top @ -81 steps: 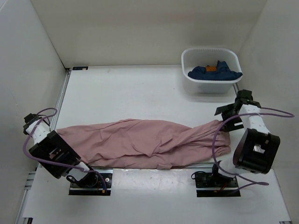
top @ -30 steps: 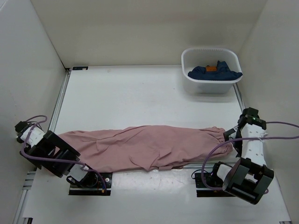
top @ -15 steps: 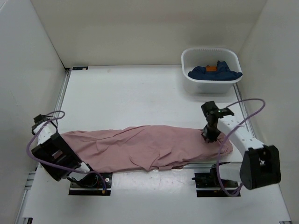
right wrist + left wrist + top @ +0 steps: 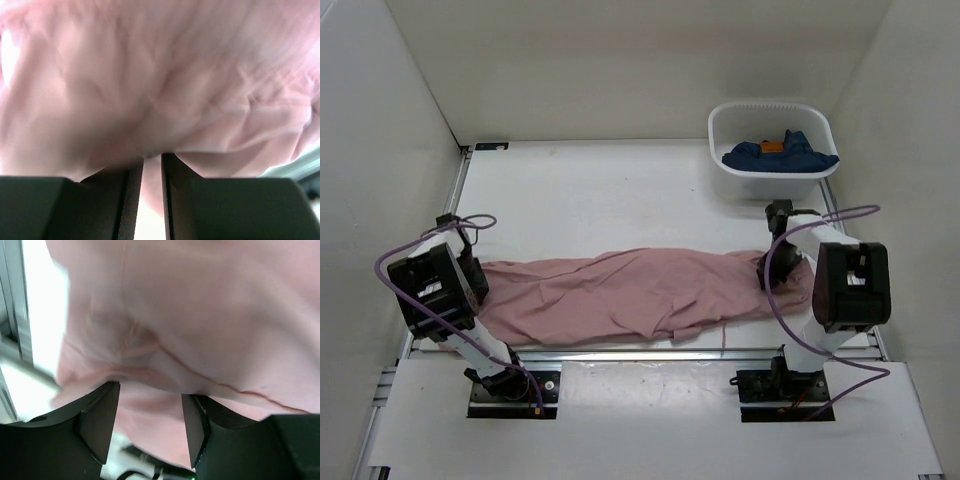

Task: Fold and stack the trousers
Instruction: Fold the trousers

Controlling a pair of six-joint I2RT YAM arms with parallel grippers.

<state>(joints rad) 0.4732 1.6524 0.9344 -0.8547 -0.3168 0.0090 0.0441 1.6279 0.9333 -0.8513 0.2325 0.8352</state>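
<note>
Trousers (image 4: 640,295) farther back — both ends lowered

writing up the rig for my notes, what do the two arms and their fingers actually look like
Both arms are built from boxy black housings joined by white link sections. A purple cable loops loosely along each, over the left arm and the right arm. Each stands on a black base plate bolted to a silver rail. The fingers are flat, matte black, wedge-shaped pads; those on the right show fine ribbing. No markings are legible.

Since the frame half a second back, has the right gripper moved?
Yes. The right gripper has moved slightly toward the back of the table, at the end of the trousers, below the white tub.
</note>
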